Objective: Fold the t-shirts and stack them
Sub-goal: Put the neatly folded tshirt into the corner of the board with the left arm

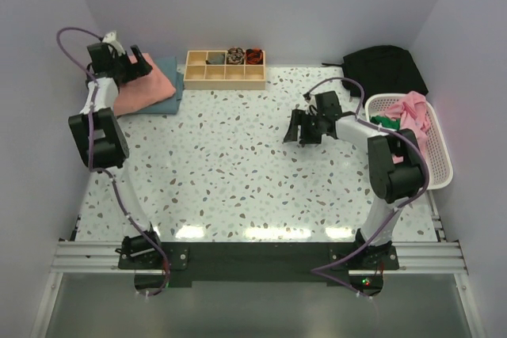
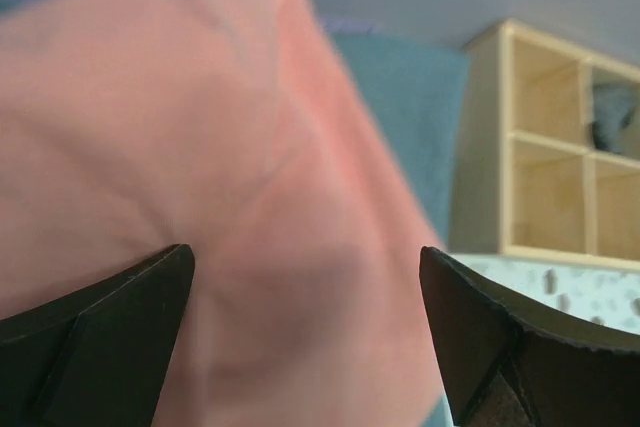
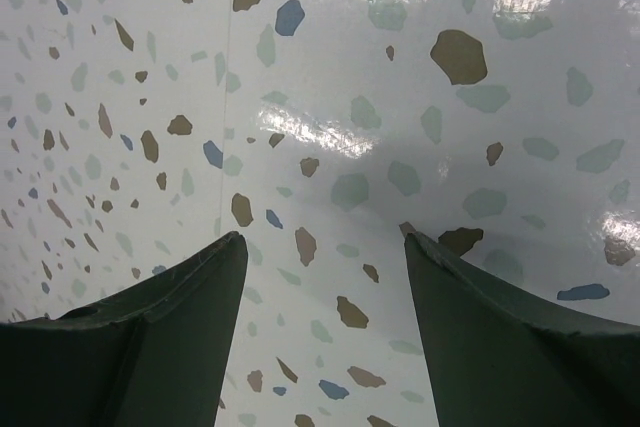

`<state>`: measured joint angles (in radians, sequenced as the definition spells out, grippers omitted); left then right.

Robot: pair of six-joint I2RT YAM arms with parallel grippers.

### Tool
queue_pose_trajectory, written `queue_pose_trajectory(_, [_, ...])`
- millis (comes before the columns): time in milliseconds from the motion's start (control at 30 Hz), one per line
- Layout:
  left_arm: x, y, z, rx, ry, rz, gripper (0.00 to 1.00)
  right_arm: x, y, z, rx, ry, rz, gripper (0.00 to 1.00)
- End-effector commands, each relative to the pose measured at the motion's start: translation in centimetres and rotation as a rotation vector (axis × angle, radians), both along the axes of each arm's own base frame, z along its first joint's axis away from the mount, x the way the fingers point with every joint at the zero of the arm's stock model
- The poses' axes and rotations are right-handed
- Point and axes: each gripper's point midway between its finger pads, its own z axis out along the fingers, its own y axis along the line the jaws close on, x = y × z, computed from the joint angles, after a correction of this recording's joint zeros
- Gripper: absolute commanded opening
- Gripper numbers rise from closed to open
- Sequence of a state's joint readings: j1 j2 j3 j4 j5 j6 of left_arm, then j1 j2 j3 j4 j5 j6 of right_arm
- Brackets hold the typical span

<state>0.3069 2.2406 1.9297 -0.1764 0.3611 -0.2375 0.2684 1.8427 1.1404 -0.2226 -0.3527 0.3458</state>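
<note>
Top external: left gripper (image 1: 133, 65) is hanging over the far-left corner of the table (image 1: 238, 172), jaws spread wide, gripping nothing. Folded salmon-pink t-shirt (image 1: 141, 85) is lying directly under and ahead of those jaws, on top of the folded teal-blue t-shirt (image 1: 168, 85). Pink one's long axis is running roughly near-to-far, skewed a bit; can't tell which end the collar is pointing. Teal is showing past it on the side toward the wooden compartment tray (image 1: 225, 69).

Left wrist: left gripper (image 2: 305, 262) is sitting close above pink cloth (image 2: 200, 147), which is filling the gap between the jaws and blurring out. Teal (image 2: 410, 97) is showing beyond the right finger, tray (image 2: 530, 147) further right.

Right gripper (image 1: 297, 128) is hovering mid-table, jaws partly apart, holding nothing. Right wrist: only glossy terrazzo-speckled tabletop (image 3: 350, 97) is showing between the jaws of the right gripper (image 3: 325, 247).

Behind the right jaws, a white lattice basket (image 1: 444, 160) is holding a crumpled pink t-shirt (image 1: 413, 108) and a green t-shirt (image 1: 386, 122). Black bag (image 1: 384, 65) is lying beyond the basket. Plain pale grey walls are closing in three sides.
</note>
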Motion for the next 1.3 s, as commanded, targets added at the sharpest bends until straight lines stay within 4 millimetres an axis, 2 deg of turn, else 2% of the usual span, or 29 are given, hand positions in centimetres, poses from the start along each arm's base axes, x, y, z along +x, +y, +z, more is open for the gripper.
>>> queue_pose_trajectory(0, [-0.2, 1.0, -3.2, -0.055, 0.048, 0.019, 1.0, 0.4, -0.2, 2.3, -0.008, -0.078, 0.006, 0.68])
queue_pose_trajectory(67, [-0.8, 1.3, -4.7, -0.049, 0.063, 0.038, 1.0, 0.3, -0.3, 2.5, -0.009, -0.083, 0.004, 0.68])
queue_pose_trajectory(167, [-1.5, 1.3, -3.7, -0.029, 0.053, 0.045, 1.0, 0.6, -0.6, 2.9, -0.018, -0.099, -0.014, 0.69])
queue_pose_trajectory(200, [-1.5, 1.1, -2.0, -0.018, 0.021, 0.04, 1.0, 0.7, -0.6, 3.1, -0.022, -0.105, -0.016, 0.68])
queue_pose_trajectory(267, [-2.0, 0.7, -0.3, -0.016, -0.003, 0.034, 1.0, 1.0, -1.0, 4.2, -0.035, -0.139, -0.039, 0.68])
queue_pose_trajectory(300, [-2.3, 0.4, 2.6, -0.008, -0.055, 0.033, 1.0, 1.3, -1.2, 4.7, -0.042, -0.154, -0.052, 0.69])
queue_pose_trajectory(367, [-2.9, -0.4, 4.9, 0.003, -0.091, 0.025, 1.0, 1.8, -1.8, 6.2, -0.06, -0.201, -0.085, 0.69])
queue_pose_trajectory(400, [-3.5, -1.4, 7.9, 0.02, -0.134, 0.022, 1.0, 2.0, -2.2, 6.7, -0.07, -0.217, -0.102, 0.69])
queue_pose_trajectory(467, [-4.5, -2.3, 10.0, 0.047, -0.163, 0.037, 1.0, 2.5, -3.1, 7.8, -0.107, -0.254, -0.146, 0.7])
queue_pose_trajectory(500, [-5.4, -4.1, 13.1, 0.061, -0.217, 0.02, 1.0, 2.7, -3.5, 8.6, -0.117, -0.276, -0.159, 0.7])
queue_pose_trajectory(533, [-6.2, -5.2, 13.0, 0.061, -0.219, 0.003, 1.0, 2.8, -3.7, 8.8, -0.129, -0.285, -0.166, 0.7])
queue_pose_trajectory(567, [-6.7, -6.3, 13.9, 0.074, -0.24, -0.009, 1.0, 2.9, -3.9, 9.0, -0.14, -0.29, -0.168, 0.7])
queue_pose_trajectory(600, [-7.8, -8.8, 16.2, 0.087, -0.283, -0.04, 1.0, 3.0, -4.4, 9.1, -0.164, -0.299, -0.18, 0.7])
queue_pose_trajectory(667, [-9.2, -11.8, 16.1, 0.075, -0.291, -0.097, 1.0, 2.9, -4.8, 9.3, -0.198, -0.307, -0.191, 0.71])
queue_pose_trajectory(700, [-10.5, -15.0, 17.8, 0.071, -0.336, -0.155, 1.0, 2.9, -5.5, 9.3, -0.231, -0.313, -0.206, 0.89])
queue_pose_trajectory(733, [-11.3, -16.6, 17.0, 0.067, -0.338, -0.18, 1.0, 2.7, -5.5, 9.7, -0.247, -0.325, -0.206, 0.98])
queue_pose_trajectory(767, [-12.1, -18.3, 16.8, 0.062, -0.345, -0.21, 1.0, 2.4, -5.9, 9.7, -0.269, -0.33, -0.217, 0.99])
queue_pose_trajectory(800, [-13.6, -21.1, 18.5, 0.049, -0.402, -0.257, 1.0, 2.2, -6.2, 9.8, -0.288, -0.341, -0.211, 0.99])
queue_pose_trajectory(833, [-14.6, -22.2, 16.8, 0.041, -0.377, -0.274, 1.0, 2.0, -6.6, 10.9, -0.296, -0.371, -0.223, 0.99])
queue_pose_trajectory(900, [-16.8, -24.7, 17.3, 0.008, -0.383, -0.307, 1.0, 1.2, -7.0, 11.3, -0.322, -0.391, -0.231, 0.99])
queue_pose_trajectory(933, [-17.7, -25.3, 15.8, -0.001, -0.354, -0.318, 1.0, 0.7, -7.7, 12.3, -0.34, -0.413, -0.256, 0.99])
queue_pose_trajectory(967, [-18.5, -25.9, 15.7, -0.016, -0.352, -0.33, 1.0, 0.1, -8.2, 12.3, -0.355, -0.415, -0.263, 0.99])
queue_pose_trajectory(1000, [-20.0, -27.1, 16.3, -0.026, -0.372, -0.366, 1.0, -0.2, -8.5, 12.7, -0.363, -0.424, -0.273, 0.99])
queue_pose_trajectory(1033, [-21.0, -27.8, 14.9, -0.031, -0.344, -0.393, 1.0, -0.6, -8.7, 12.9, -0.368, -0.427, -0.284, 0.99])
queue_pose_trajectory(1100, [-23.0, -28.9, 14.0, -0.019, -0.318, -0.42, 1.0, -1.6, -9.1, 13.9, -0.356, -0.456, -0.298, 0.99])
queue_pose_trajectory(1133, [-23.4, -28.5, 12.6, 0.001, -0.286, -0.389, 1.0, -2.2, -9.2, 14.2, -0.356, -0.461, -0.299, 0.99])
queue_pose_trajectory(1200, [-25.0, -28.7, 11.9, 0.021, -0.269, -0.387, 1.0, -3.3, -10.6, 14.5, -0.387, -0.478, -0.354, 0.99])
queue_pose_trajectory(1233, [-25.2, -27.7, 10.3, 0.047, -0.242, -0.338, 1.0, -3.6, -11.2, 14.6, -0.402, -0.486, -0.377, 0.99])
queue_pose_trajectory(1267, [-25.5, -27.4, 9.9, 0.057, -0.24, -0.321, 1.0, -4.3, -12.1, 14.3, -0.432, -0.494, -0.404, 0.99])
